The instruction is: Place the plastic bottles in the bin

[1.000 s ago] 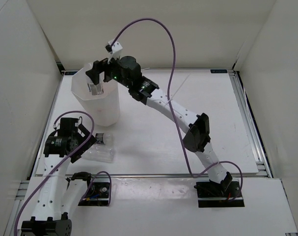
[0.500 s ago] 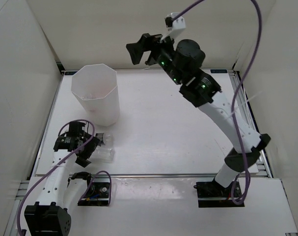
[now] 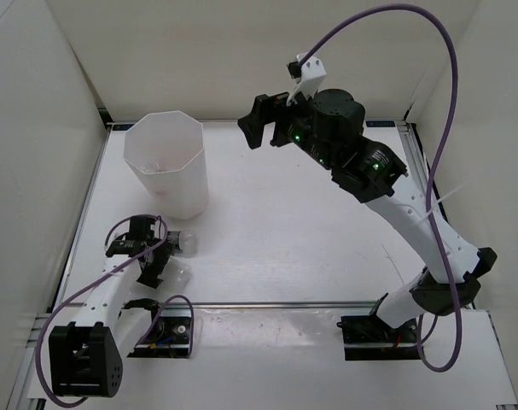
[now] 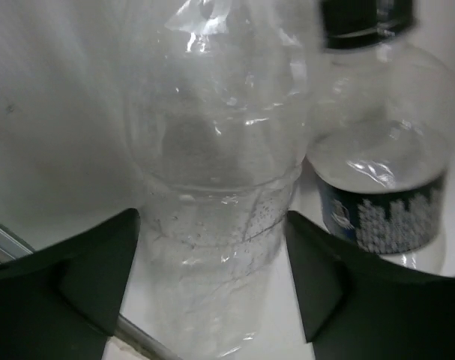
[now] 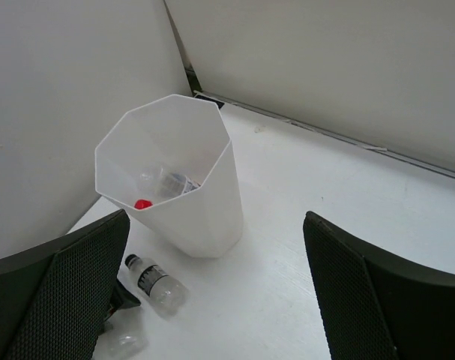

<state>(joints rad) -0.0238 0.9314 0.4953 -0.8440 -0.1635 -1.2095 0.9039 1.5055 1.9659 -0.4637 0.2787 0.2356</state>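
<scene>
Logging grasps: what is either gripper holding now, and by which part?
Nothing is held. The right gripper is open and empty. The left gripper is open, straddling the unlabelled bottle at its body, not clamped.

I see a white table (image 3: pixel 310 239). The tall white bin (image 3: pixel 186 192) stands upright on it, near the far left corner. Close to the bin, on my side of it, two small bottles lie on the table. The black-capped bottle (image 4: pixel 377 210) has a dark label. The clear bottle (image 4: pixel 212 225) has no label. They lie side by side. I think they touch, but the close view is blurry.
</scene>
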